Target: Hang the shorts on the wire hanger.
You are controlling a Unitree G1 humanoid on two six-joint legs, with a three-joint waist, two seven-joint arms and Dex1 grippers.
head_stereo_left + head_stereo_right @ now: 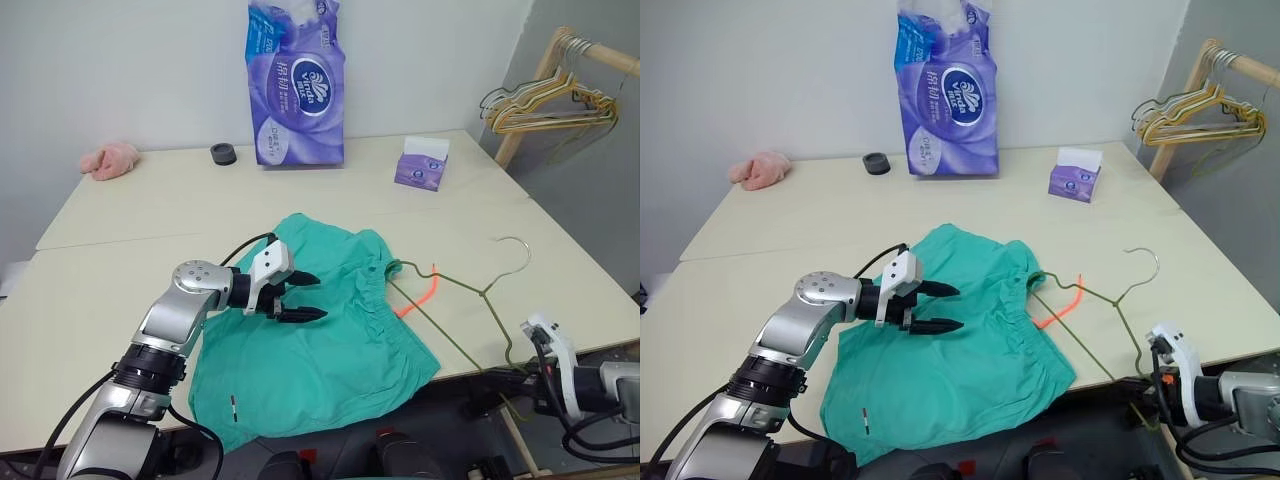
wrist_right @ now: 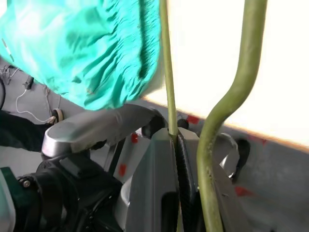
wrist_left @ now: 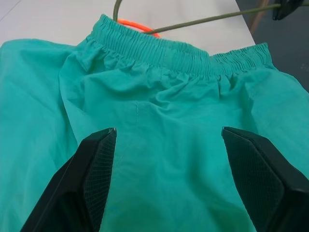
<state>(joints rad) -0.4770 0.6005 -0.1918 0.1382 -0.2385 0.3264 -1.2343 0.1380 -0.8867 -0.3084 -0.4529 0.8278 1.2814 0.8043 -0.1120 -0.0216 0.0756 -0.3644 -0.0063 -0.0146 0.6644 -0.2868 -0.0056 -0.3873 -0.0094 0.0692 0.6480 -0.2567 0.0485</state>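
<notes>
The teal-green shorts (image 1: 320, 350) lie flat on the table, their gathered waistband toward the right and a small white mark near the front hem. The wire hanger (image 1: 455, 283) lies just right of the waistband, hook pointing away, its near corner past the table's front edge. An orange strip (image 1: 420, 295) lies inside its frame. My left gripper (image 1: 320, 297) hovers open over the middle of the shorts, with fabric showing between its fingers (image 3: 99, 169). At the table's front right edge my right gripper (image 2: 174, 137) is shut on the hanger's thin wire (image 2: 166, 72).
A pink cloth lump (image 1: 110, 160) and a small black ring (image 1: 223, 153) sit at the back left. A tall purple tissue pack (image 1: 295, 85) stands at the back, with a small purple box (image 1: 422, 165) to its right. Beyond the table's right side, a wooden rack carries yellow and pale hangers (image 1: 550, 100).
</notes>
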